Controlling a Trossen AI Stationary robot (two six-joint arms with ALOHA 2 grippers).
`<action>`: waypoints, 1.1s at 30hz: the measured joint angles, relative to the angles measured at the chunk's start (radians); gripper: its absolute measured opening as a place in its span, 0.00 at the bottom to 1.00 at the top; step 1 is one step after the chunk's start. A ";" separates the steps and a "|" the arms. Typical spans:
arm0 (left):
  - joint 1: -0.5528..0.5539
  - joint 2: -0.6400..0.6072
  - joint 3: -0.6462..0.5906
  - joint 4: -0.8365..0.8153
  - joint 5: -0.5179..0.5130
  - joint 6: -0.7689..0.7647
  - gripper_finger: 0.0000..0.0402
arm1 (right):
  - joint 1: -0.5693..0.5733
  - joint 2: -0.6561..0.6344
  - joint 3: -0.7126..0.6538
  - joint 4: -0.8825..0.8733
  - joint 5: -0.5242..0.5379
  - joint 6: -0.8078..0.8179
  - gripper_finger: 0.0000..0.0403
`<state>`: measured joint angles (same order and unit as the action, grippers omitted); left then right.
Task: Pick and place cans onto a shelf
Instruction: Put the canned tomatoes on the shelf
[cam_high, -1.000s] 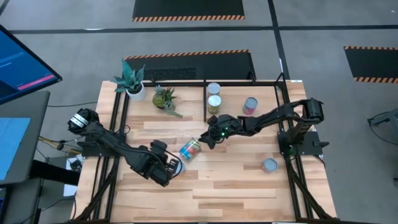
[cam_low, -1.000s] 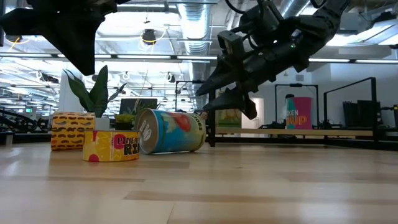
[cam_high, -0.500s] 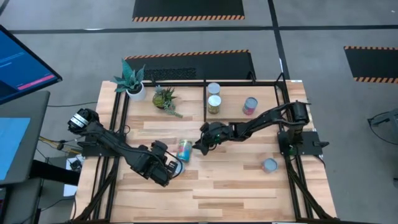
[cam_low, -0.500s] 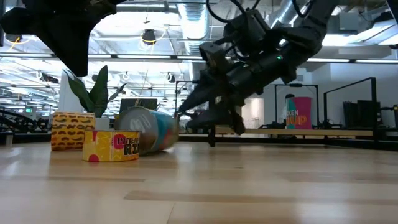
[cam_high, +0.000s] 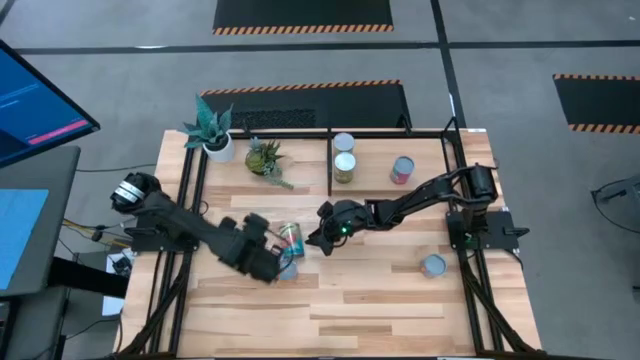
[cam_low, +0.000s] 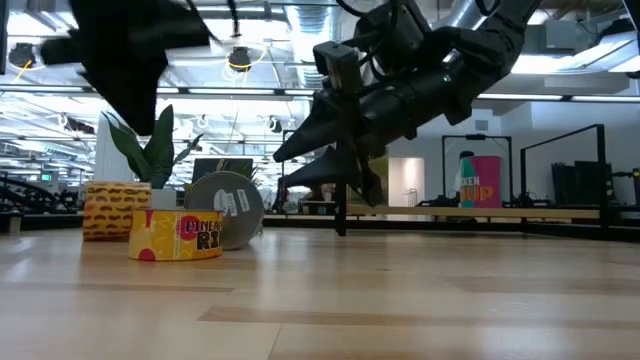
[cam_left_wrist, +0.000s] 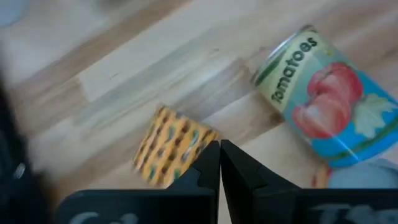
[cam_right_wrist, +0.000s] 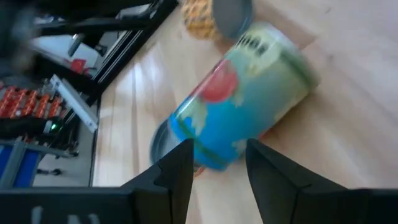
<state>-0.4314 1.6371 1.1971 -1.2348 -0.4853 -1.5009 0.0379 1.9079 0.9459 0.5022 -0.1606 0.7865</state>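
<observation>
High view: on the counter (cam_high: 380, 300), the right claw (cam_high: 318, 238) reaches toward a blue tomato can (cam_high: 291, 240) lying on its side, while the left claw (cam_high: 272, 262) hovers just beside it. Three cans (cam_high: 344, 167) already stand in the shelf (cam_high: 400, 132).

Low view: the toppled can's silver end shows behind a yellow tin (cam_low: 178, 236).

Left wrist view: its fingers (cam_left_wrist: 208, 168) are clenched on nothing.

Right wrist view: fingers (cam_right_wrist: 179, 163) are spread just short of the can, ungripped. The round can may roll away if nudged, or the claws may collide.
</observation>
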 joint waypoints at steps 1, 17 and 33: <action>0.024 0.000 -0.018 0.055 0.009 0.070 0.00 | 0.006 -0.001 0.000 0.000 -0.001 0.000 0.42; 0.209 0.001 -0.118 0.315 0.113 0.435 0.00 | 0.155 -0.305 -0.001 -0.456 0.269 -0.089 0.35; 0.267 0.001 -0.155 0.487 0.162 0.543 0.00 | 0.137 -0.531 -0.001 -0.593 0.406 -0.193 0.33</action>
<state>-0.1646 1.6382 1.0424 -0.7477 -0.3235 -0.9578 0.1751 1.3772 0.9451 -0.0903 0.2459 0.5936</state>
